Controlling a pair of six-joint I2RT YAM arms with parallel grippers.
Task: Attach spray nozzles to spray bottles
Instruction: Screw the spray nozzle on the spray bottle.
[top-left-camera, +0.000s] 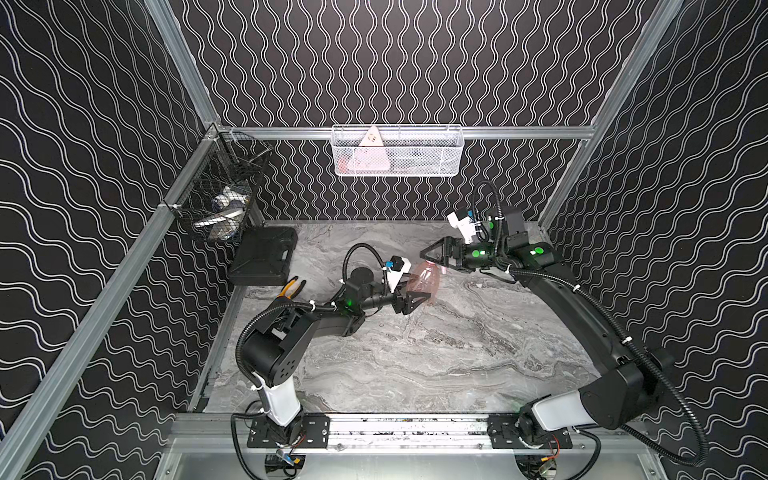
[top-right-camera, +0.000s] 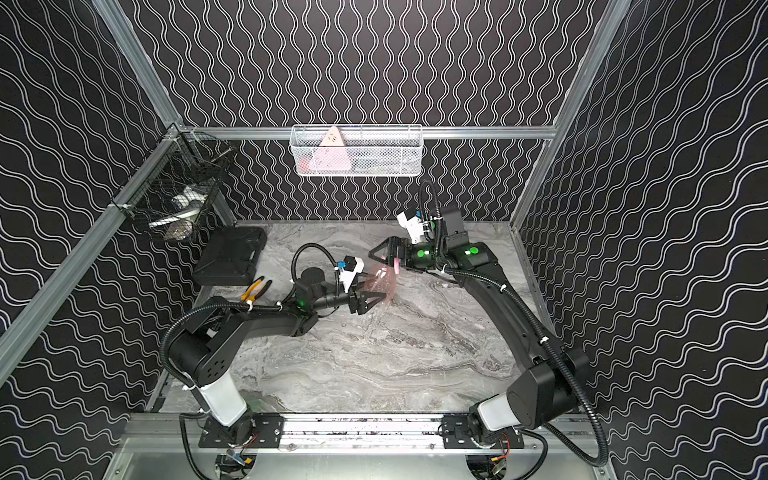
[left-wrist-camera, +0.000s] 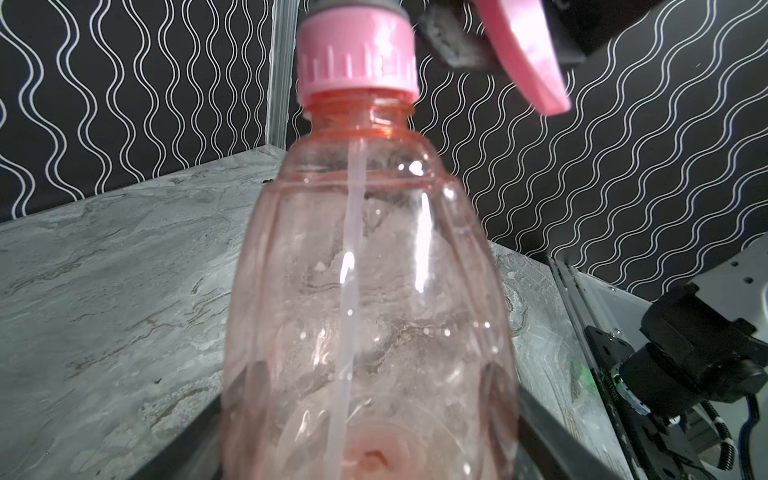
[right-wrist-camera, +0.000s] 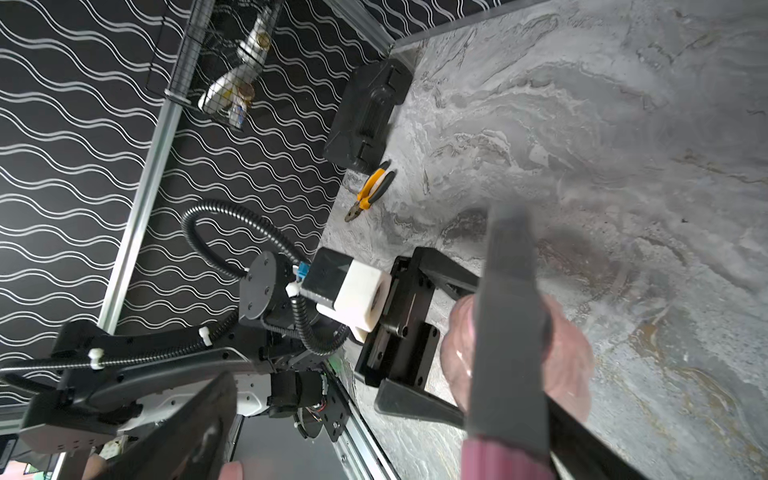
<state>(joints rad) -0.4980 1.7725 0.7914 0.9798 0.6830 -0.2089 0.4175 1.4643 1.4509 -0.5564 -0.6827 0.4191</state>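
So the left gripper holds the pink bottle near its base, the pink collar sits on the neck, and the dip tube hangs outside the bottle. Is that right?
Not quite: the dip tube runs down inside the bottle, as the left wrist view shows. The rest holds.

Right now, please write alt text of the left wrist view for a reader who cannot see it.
A translucent pink spray bottle fills the view, held near its base by the left gripper. The pink spray nozzle sits on its neck, its dip tube running down inside; grey table behind.
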